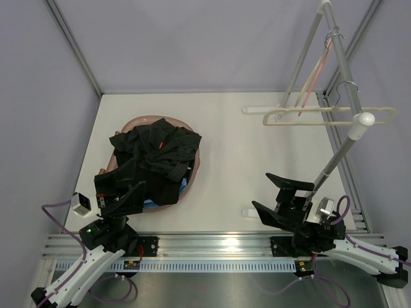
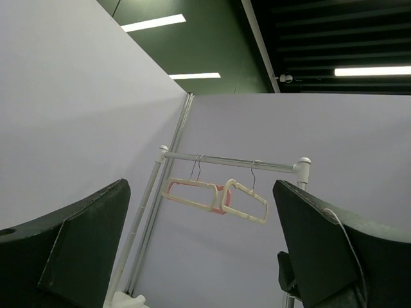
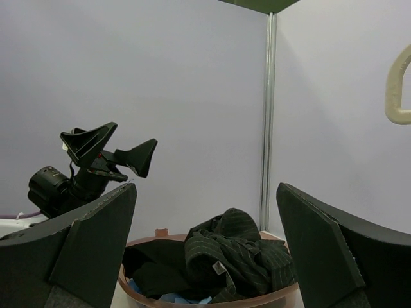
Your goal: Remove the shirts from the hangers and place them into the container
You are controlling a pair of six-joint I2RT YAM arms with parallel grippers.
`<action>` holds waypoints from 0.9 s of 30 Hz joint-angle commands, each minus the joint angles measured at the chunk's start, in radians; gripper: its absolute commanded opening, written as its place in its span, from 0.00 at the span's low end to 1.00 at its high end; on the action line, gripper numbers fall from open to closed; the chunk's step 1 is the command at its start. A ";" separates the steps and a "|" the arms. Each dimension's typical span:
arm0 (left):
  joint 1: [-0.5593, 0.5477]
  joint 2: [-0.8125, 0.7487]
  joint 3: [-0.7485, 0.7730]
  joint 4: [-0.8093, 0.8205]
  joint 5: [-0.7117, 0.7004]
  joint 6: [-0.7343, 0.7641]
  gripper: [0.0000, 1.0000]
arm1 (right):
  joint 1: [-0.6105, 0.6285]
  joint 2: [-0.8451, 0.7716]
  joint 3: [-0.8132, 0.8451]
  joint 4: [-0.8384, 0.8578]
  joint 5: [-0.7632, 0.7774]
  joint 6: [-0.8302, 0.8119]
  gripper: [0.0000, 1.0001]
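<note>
All three shirts lie heaped in the shallow, pinkish-brown translucent plastic tub (image 1: 145, 120) at the left of the white table (image 1: 257, 167) — the dark charcoal pinstriped shirt (image 1: 170, 151) on top, the plain black shirt (image 1: 127, 146) beside it, and the light blue shirt (image 1: 183, 186) showing only at the near edge. The pink plastic hanger (image 1: 316, 74) and the cream plastic hangers (image 1: 321, 117) hang bare on the grey metal rack pole (image 1: 340, 54). The left gripper (image 1: 123, 185) hovers over the tub's near rim, jaws spread wide and holding nothing; the right gripper (image 1: 273, 196) is likewise wide apart — near the rack's foot.
</note>
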 commanded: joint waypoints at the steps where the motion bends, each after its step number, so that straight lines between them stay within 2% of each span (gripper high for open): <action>1: 0.001 -0.166 -0.229 0.034 0.010 0.002 0.99 | 0.005 -0.114 -0.092 0.051 -0.007 0.009 0.99; 27: 0.000 -0.164 -0.223 0.017 0.033 -0.003 0.99 | 0.004 -0.114 -0.095 0.068 0.024 0.043 1.00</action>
